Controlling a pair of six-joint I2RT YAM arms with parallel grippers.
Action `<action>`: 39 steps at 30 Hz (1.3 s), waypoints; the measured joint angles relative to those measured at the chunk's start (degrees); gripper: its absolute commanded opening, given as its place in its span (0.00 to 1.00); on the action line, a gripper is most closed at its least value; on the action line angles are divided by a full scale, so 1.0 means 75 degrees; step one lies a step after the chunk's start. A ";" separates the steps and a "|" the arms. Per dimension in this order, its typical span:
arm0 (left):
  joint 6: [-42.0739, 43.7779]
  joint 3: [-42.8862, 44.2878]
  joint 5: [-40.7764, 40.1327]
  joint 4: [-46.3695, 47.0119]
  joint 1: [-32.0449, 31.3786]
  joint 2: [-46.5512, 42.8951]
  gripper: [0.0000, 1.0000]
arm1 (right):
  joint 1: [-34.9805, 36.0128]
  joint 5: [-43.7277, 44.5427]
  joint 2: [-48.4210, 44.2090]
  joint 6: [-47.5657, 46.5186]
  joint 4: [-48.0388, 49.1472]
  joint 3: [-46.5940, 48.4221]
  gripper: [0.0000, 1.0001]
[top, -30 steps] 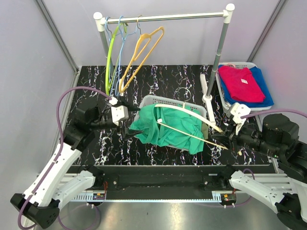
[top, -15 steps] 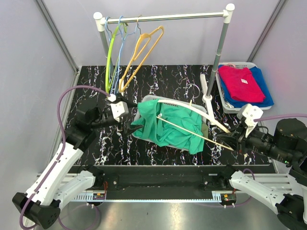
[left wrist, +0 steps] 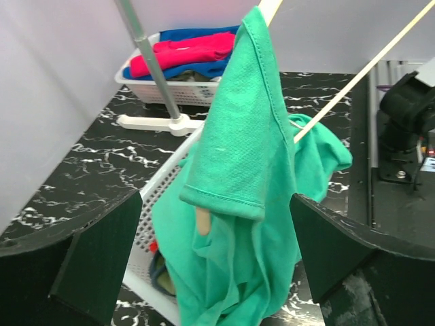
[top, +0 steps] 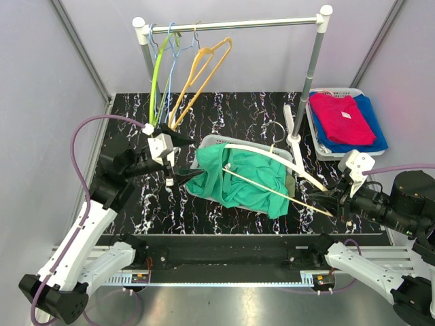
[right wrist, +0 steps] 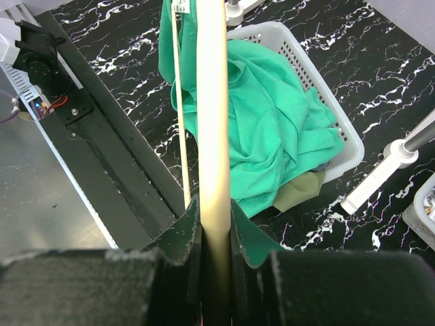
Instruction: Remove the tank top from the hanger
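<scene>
- Your right gripper [right wrist: 214,227] is clamped narrow on 1 end of the cream hanger [right wrist: 212,102]; your left gripper [left wrist: 217,231] stands wide and holds nothing, with 1 finger on each side of the hanging cloth, apparently not touching it.
- The green tank top [left wrist: 245,149] is draped over the hanger's other end; its lower folds sag into the white basket [top: 216,140].
- Expect it to be light, soft and limp; it will likely bunch and drag rather than slide off cleanly; pinch the doubled shoulder band by the hanger tip, not the loose body.
- The hanger's long axis runs from your right gripper at the near right, across the basket, toward your left gripper; the cloth hangs down from it.
</scene>
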 measured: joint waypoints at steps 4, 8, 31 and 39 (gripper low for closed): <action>-0.0262 -0.0044 0.0169 0.0140 0.0000 0.0009 0.85 | 0.0000 -0.0009 0.0000 0.0023 -0.0023 0.0000 0.00; -0.0373 -0.0044 0.0437 0.0329 0.0000 0.0015 0.59 | 0.0000 -0.0067 0.0000 0.0050 -0.0023 0.0003 0.00; -0.0286 -0.0044 0.0000 0.0484 0.0020 0.0012 0.00 | 0.0000 -0.0047 0.0038 0.0189 -0.0166 0.0090 0.00; 0.0061 0.0160 -0.2716 0.0408 0.0041 0.0280 0.00 | 0.0000 0.0326 -0.0443 0.0574 -0.0329 0.0303 0.00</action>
